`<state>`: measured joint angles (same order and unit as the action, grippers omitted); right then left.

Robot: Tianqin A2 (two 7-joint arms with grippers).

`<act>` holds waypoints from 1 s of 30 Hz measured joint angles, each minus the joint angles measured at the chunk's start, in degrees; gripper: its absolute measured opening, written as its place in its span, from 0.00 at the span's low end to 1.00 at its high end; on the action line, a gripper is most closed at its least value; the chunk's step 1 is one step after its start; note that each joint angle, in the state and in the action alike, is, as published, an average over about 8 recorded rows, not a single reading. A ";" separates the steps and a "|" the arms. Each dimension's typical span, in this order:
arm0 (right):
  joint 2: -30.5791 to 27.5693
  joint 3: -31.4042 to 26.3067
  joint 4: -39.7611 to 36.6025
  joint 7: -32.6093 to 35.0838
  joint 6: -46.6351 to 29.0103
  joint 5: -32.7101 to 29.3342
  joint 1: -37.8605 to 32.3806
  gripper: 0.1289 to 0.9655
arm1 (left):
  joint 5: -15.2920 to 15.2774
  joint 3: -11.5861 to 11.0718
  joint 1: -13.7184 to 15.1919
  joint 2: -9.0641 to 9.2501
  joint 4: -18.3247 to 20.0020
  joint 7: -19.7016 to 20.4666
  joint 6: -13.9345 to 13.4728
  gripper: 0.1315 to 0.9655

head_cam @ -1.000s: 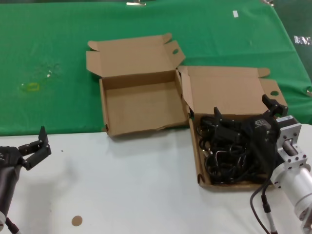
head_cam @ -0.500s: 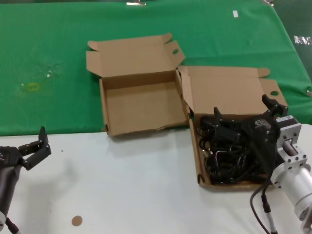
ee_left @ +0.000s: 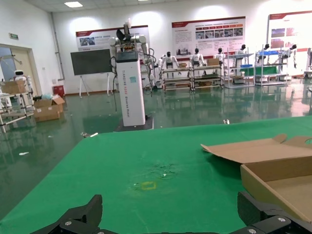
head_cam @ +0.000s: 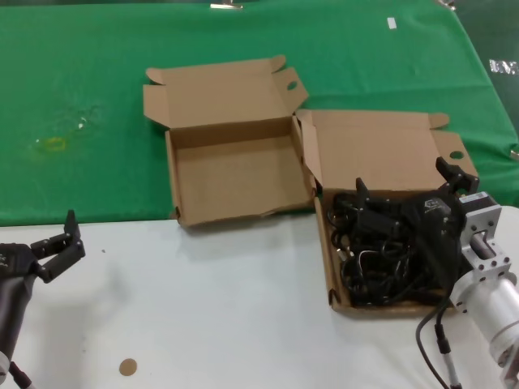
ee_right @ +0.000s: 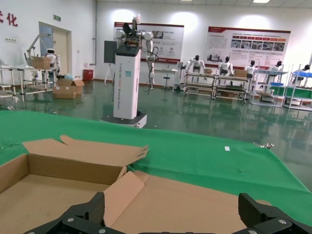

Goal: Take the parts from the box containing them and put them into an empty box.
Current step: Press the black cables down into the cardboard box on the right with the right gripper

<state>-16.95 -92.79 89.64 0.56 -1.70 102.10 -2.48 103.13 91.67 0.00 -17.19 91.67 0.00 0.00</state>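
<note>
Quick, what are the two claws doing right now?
Left claw: open, holding nothing, parked above the white table.
Right claw: open, above the cables in their box.

A: What's hidden from you? The right tool covers much of the parts; it grips nothing.

B: And the left tool?

A: Its arm is cut off by your head view's edge.

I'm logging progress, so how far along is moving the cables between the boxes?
Nothing is moved yet: the empty box holds nothing. The right gripper hangs open over the parts in their box, gripping none. The left gripper waits open aside. Every cable remains.
</note>
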 joint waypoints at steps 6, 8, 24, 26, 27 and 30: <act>0.00 0.00 0.00 0.00 0.00 0.00 0.00 1.00 | 0.00 0.00 0.00 0.00 0.00 0.00 0.00 0.99; 0.00 0.00 0.00 0.00 0.00 0.00 0.00 1.00 | 0.00 0.00 0.00 0.00 0.00 0.00 0.00 0.98; -2.41 -2.10 0.46 -0.49 1.94 0.80 -0.47 1.00 | 0.00 0.00 0.00 0.00 0.00 0.00 0.00 0.86; -3.97 -3.00 0.91 -0.75 2.45 1.46 -0.44 1.00 | 0.00 0.00 0.00 0.00 0.00 0.00 0.00 0.81; -4.97 -3.51 1.15 -0.93 2.65 1.84 -0.46 1.00 | 0.00 0.00 0.00 0.00 0.00 0.00 0.00 0.79; -8.74 -5.28 1.84 -1.79 2.61 2.96 -0.81 1.00 | -0.01 0.00 0.00 0.00 0.00 0.00 0.00 0.71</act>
<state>-25.69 -98.07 91.48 -1.23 0.91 105.06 -3.29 103.12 91.68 0.00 -17.19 91.67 0.00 0.00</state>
